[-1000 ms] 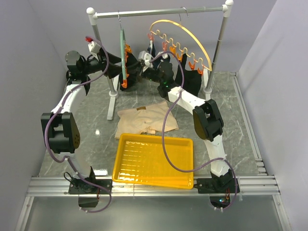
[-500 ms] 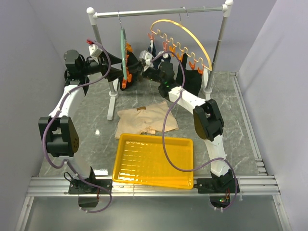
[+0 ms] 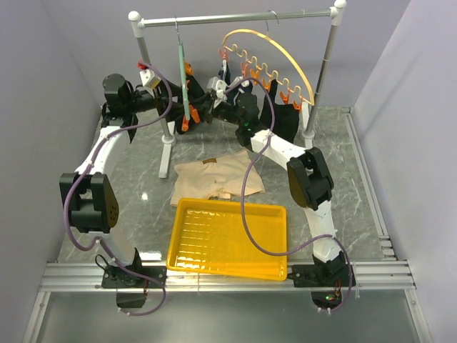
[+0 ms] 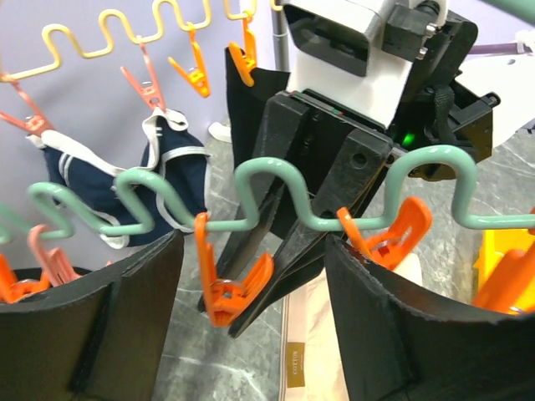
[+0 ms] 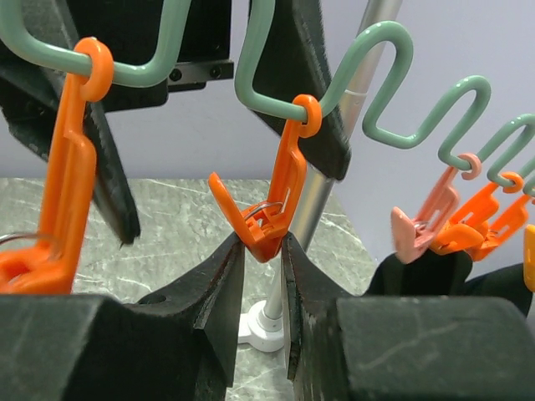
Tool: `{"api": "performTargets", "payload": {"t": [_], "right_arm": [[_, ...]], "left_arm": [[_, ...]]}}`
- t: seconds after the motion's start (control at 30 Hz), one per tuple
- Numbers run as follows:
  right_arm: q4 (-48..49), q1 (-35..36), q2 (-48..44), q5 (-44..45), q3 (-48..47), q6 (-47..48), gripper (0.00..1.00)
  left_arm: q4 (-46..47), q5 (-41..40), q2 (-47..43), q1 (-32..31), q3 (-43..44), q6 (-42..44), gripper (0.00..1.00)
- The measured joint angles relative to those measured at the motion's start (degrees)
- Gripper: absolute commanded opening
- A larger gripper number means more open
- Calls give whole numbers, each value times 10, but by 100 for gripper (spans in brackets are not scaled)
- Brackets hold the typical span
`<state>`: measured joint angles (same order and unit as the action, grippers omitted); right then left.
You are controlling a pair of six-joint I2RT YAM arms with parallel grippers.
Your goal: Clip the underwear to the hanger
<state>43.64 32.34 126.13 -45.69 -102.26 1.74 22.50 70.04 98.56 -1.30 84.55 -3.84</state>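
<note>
Note your right pincer (image 5: 262,251) pinching one orange clip (image 5: 284,180), likely to spread it; left pincer (image 4: 253,251) gapes wide astride the hanger (image 4: 501,222).

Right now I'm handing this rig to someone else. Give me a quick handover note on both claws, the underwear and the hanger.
Left claw: open, one finger on each side of the green hanger wire, gripping nothing.
Right claw: shut on one orange clip hanging from that hanger.
Underwear: lying on the table just beyond the yellow tray, held by neither claw.
Done: underwear not clipped yet.
Left: pick up the underwear, bring it to a clip, clip it on.
</note>
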Motion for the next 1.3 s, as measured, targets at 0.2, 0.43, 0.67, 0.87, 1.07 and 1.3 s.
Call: {"api": "performTargets", "payload": {"t": [0.2, 0.43, 0.67, 0.87, 1.07, 1.3], "right_arm": [[0, 0, 0, 2, 0, 0, 0], [-2, 0, -3, 0, 4, 2, 0], [-18, 0, -17, 7, 17, 15, 46], [-56, -6, -69, 27, 89, 41, 62], [-121, -28, -124, 31, 140, 51, 61], [-228, -38, -169, 42, 179, 64, 52]], "left_arm": [[-18, -1, 0, -8, 0, 30, 60], [-14, -14, 6, -9, 3, 31, 32], [-1, -12, 11, -9, 9, -4, 1], [39, -14, 20, -10, 9, -71, 0], [58, -21, 24, -10, 9, -120, 0], [64, -24, 25, -7, 9, -141, 0]]}}
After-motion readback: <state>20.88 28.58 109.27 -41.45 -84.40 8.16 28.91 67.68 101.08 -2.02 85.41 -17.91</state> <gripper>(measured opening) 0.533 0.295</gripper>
